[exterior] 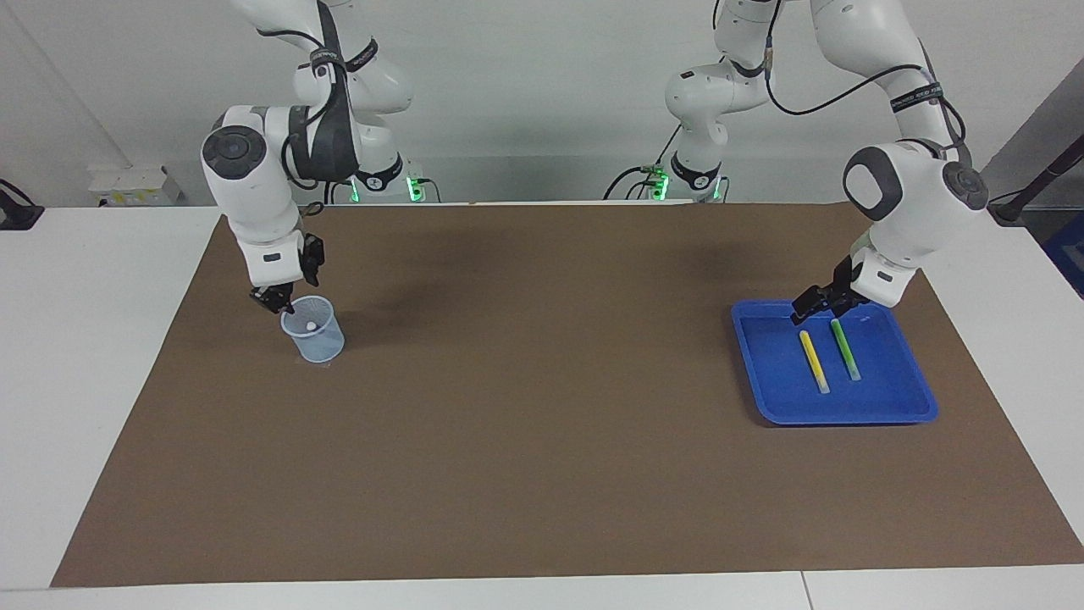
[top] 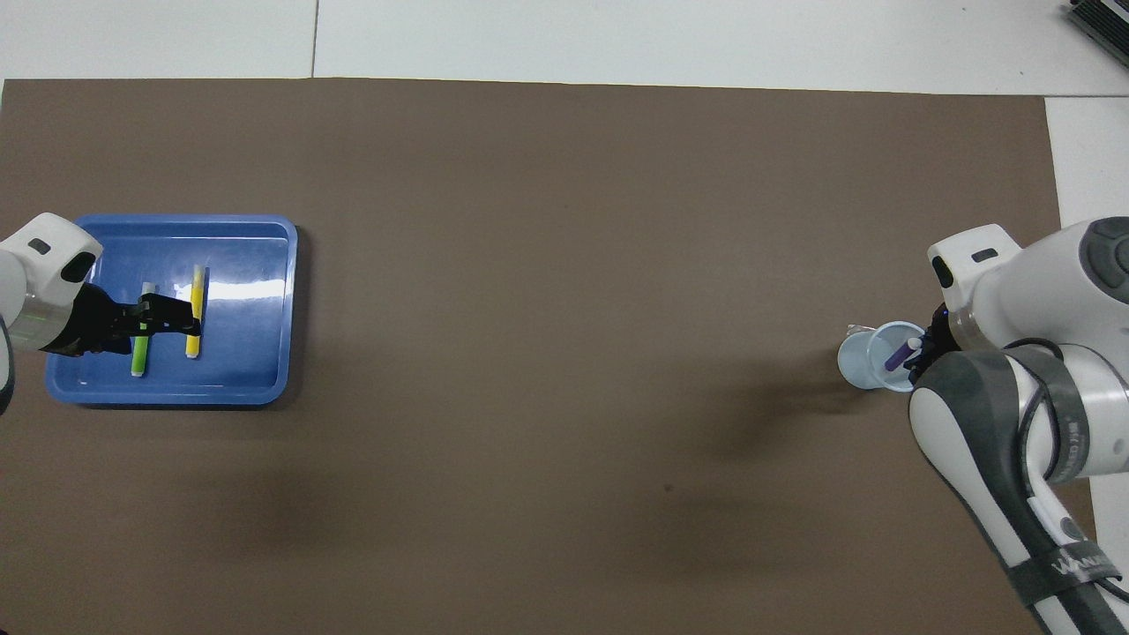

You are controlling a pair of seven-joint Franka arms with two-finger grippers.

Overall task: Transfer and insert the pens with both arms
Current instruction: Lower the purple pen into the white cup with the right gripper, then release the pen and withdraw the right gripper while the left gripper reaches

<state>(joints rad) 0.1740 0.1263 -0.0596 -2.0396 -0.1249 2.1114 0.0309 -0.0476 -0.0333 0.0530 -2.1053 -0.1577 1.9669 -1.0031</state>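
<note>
A purple pen leans inside the pale translucent cup toward the right arm's end of the mat, its whitish cap showing below the rim. My right gripper hangs open just above the cup's rim, apart from the pen. A yellow pen and a green pen lie side by side in the blue tray toward the left arm's end. My left gripper is open and low over the tray, over the end of the yellow pen that lies nearer to the robots.
A brown mat covers most of the white table. Cup and tray stand far apart at its two ends, with bare mat between them.
</note>
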